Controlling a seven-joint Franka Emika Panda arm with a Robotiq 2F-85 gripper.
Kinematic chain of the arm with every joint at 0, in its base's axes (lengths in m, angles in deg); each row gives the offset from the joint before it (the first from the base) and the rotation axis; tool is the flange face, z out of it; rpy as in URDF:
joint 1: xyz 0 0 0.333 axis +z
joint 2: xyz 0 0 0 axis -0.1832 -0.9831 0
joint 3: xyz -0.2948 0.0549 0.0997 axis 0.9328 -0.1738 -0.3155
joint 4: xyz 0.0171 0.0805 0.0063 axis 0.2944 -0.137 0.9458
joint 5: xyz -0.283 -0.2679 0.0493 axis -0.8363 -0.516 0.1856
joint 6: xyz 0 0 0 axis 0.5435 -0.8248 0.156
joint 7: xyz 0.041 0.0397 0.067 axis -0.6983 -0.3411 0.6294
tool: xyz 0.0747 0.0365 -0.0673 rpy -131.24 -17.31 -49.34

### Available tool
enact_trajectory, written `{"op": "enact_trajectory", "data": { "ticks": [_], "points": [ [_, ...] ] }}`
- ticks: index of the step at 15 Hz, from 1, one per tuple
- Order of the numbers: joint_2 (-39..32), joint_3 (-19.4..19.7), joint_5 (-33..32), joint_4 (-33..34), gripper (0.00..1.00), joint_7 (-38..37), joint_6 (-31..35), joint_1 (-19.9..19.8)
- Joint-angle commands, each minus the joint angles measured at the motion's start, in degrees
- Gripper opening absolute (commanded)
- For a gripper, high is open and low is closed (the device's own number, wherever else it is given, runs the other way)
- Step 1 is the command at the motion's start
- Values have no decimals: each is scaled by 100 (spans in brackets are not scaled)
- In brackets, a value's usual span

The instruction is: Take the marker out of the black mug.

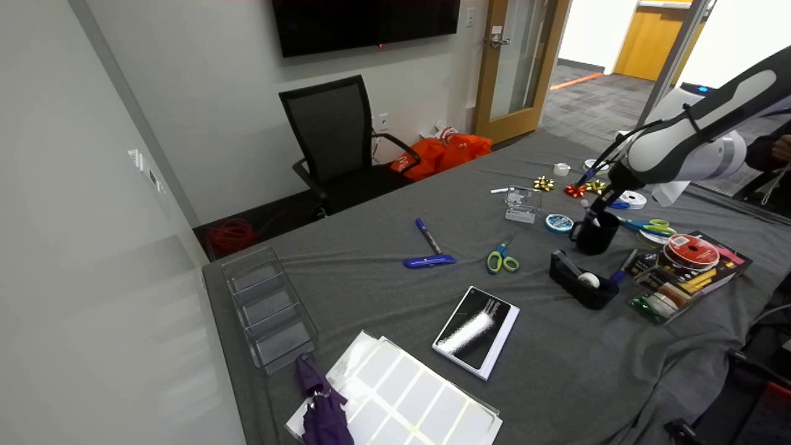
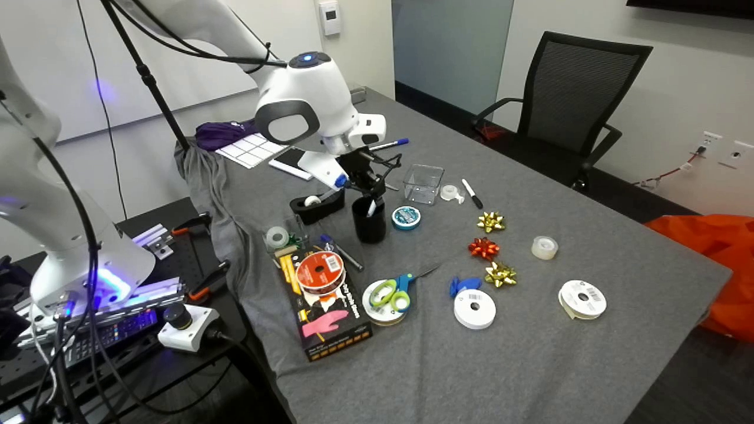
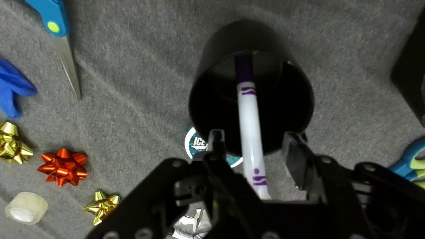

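Over one black mug (image 2: 369, 228), one gripper (image 3: 255, 141), jaws well apart. Between them, one white-and-purple marker (image 3: 250, 122), leaning, lower end inside the mug; gaps show either side, marker ungripped. Near mug: one teal tub (image 2: 406, 218), one tape dispenser (image 2: 327, 208). Further: two pairs of scissors (image 3: 56, 15), one red bow (image 3: 64, 167), two gold bows (image 3: 102, 206). Past the table (image 1: 556, 383): one chair (image 1: 330, 123).

In both exterior views, the mug (image 2: 369, 227) hides the lower part of the marker (image 2: 371, 208) from me. In my wrist view, the mug and gripper (image 3: 253, 141) cover part of the round container (image 3: 196, 142), and the top edge crops one pair of scissors (image 3: 65, 49).
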Motion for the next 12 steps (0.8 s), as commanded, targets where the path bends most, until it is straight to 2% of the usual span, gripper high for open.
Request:
{"op": "enact_trajectory", "data": {
  "ticks": [1,5,6,7,8,9,12],
  "points": [
    [-153,-155,-107,159,44,127,102,-317],
    [-259,-133,-207,260,44,108,148,-404],
    [-280,-155,-215,269,50,123,163,-437],
    [-293,-192,-200,272,51,147,161,-478],
    [-301,-230,-185,263,60,178,134,-515],
    [-314,-270,-169,252,60,203,141,-546],
    [-354,-346,-218,134,70,221,212,-572]
  ]
}}
